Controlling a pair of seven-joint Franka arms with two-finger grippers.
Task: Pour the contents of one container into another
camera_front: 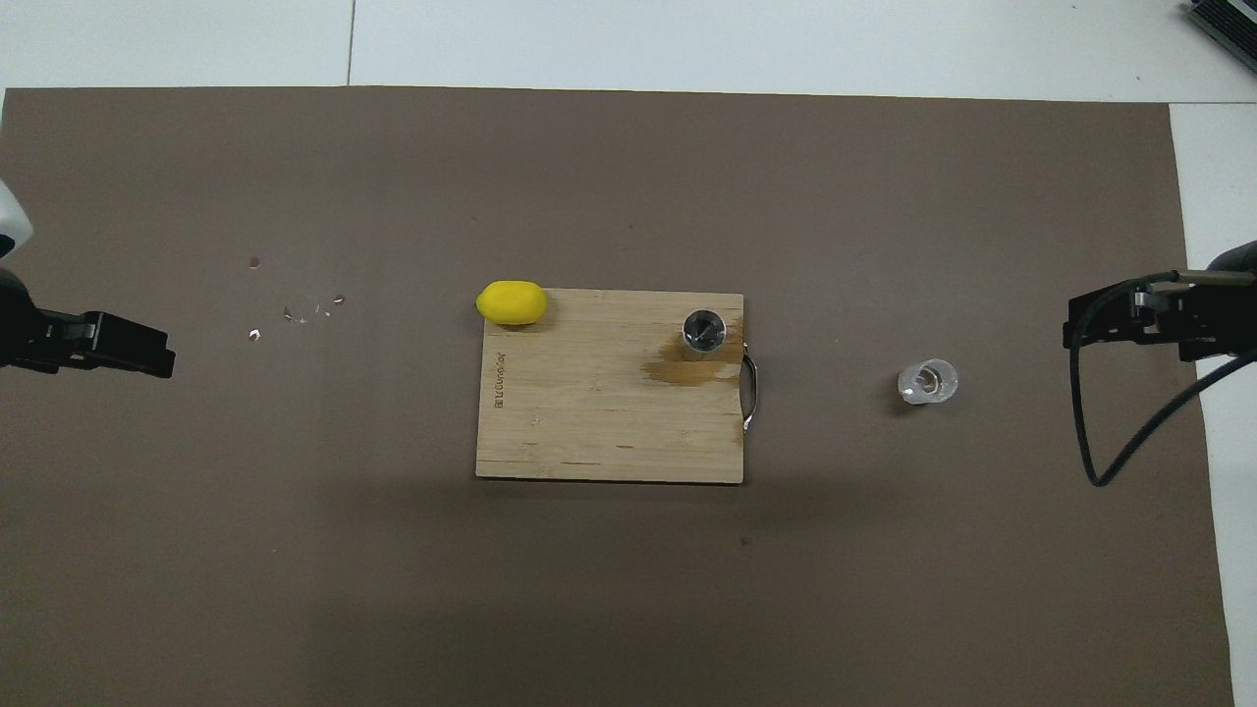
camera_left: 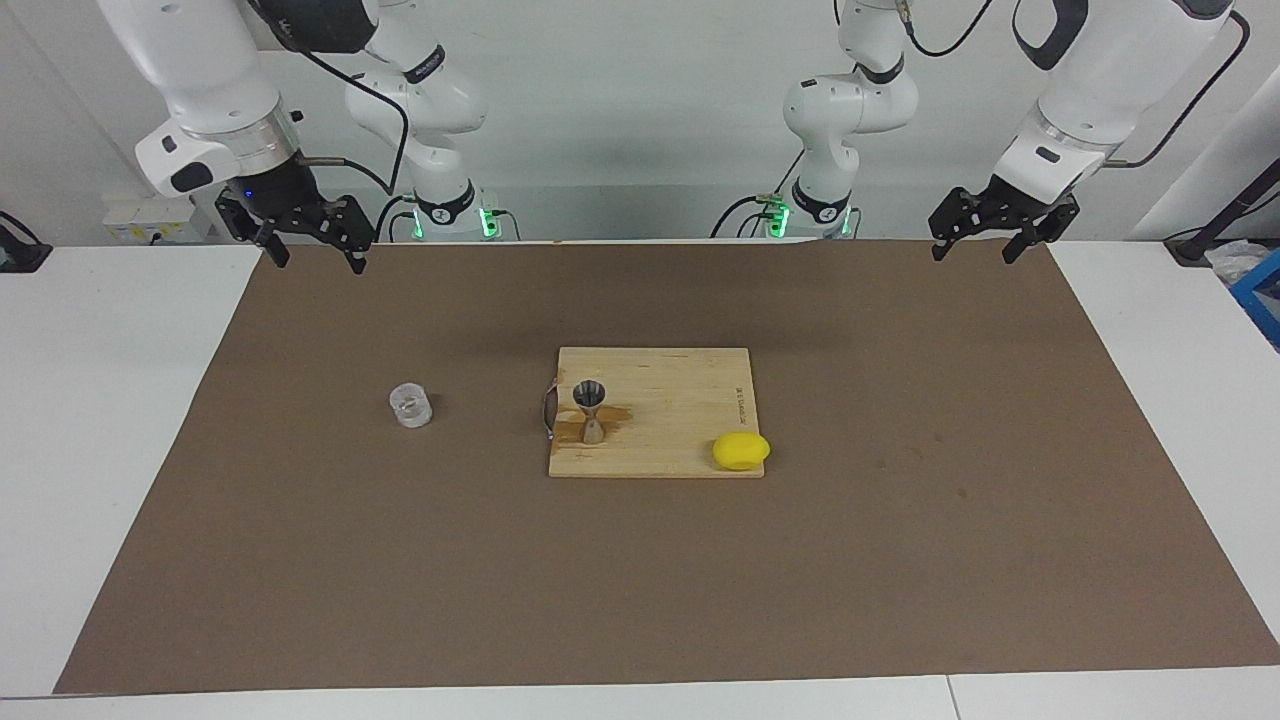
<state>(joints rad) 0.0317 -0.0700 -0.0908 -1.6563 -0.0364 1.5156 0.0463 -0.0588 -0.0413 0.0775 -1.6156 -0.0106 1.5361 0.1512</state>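
The clear glass cup (camera_left: 410, 406) (camera_front: 927, 381) stands upright on the brown mat, beside the board toward the right arm's end. The steel jigger (camera_left: 590, 410) (camera_front: 704, 332) stands upright on the wooden cutting board (camera_left: 680, 395) (camera_front: 589, 422), near its handle, with a wet stain beside it. My right gripper (camera_left: 320, 262) (camera_front: 1075, 326) hangs open and empty over the mat's edge at its own end, well apart from the cup. Open and empty too, my left gripper (camera_left: 975, 256) (camera_front: 147, 353) waits over the mat's edge at its end.
A yellow lemon (camera_left: 741, 451) (camera_front: 512, 302) lies at the board's corner farthest from the robots, toward the left arm's end. A few small pale specks (camera_front: 295, 312) lie on the mat toward the left arm's end. White table surrounds the mat.
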